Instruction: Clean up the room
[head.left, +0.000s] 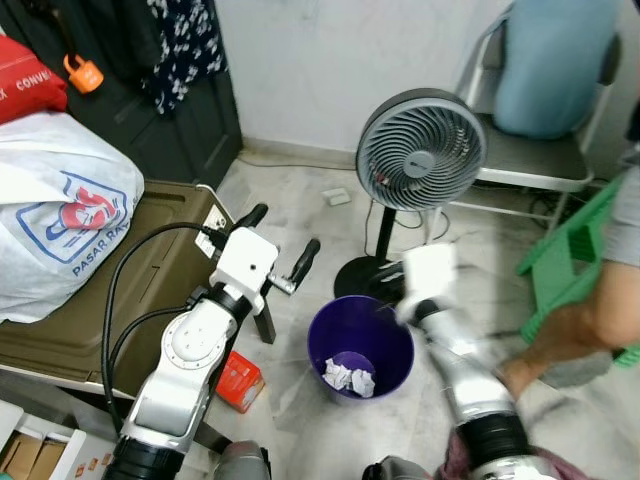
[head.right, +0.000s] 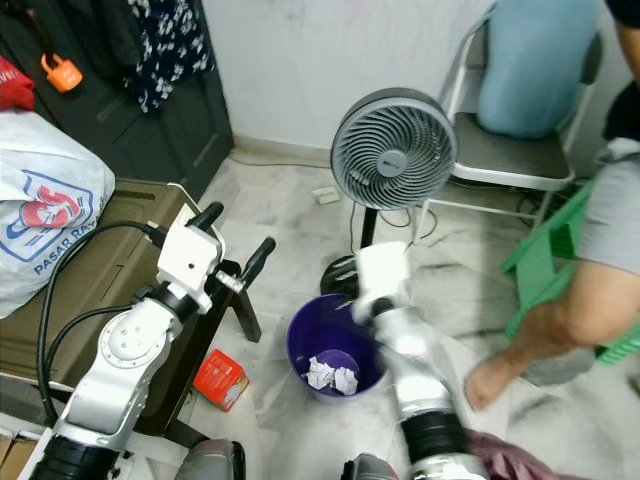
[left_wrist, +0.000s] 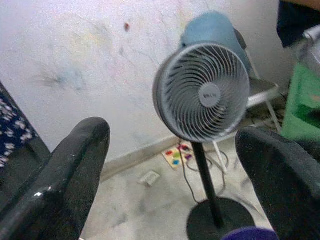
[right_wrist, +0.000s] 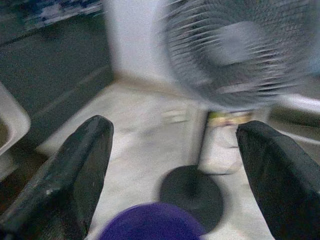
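**Both grippers empty above purple bin**

Jaws spread wide on both sides, nothing between them. Left gripper (head.left: 278, 246) raised at about 10 o'clock from the bin, over the edge of the trunk; fingers (left_wrist: 60, 175) far apart in the left wrist view. Right gripper (right_wrist: 175, 170) blurred, held at the bin's far rim at about 1 o'clock; its fingers (right_wrist: 65, 170) also apart, framing the fan's base.

Largest to smallest:
- Olive trunk (head.left: 130, 290) at 9 o'clock of the bin, carrying a white printed plastic bag (head.left: 60, 210).
- Folding chair (head.left: 545, 150) at 1 o'clock, against the wall, blue cushion (head.left: 550, 60) on it.
- Person's leg (head.right: 560, 320), foot on the floor at 3 o'clock, beside a green stool (head.left: 570, 250).
- Grey pedestal fan (head.left: 420, 150) at 12 o'clock, its round base just behind the bin.
- Purple bin (head.left: 360, 345), upright on the marble floor between the arms.
- Red carton (head.left: 238, 380) on the floor at 8 o'clock, near the bin.
- Crumpled paper (head.left: 348, 378), white, lying in the bin's bottom.
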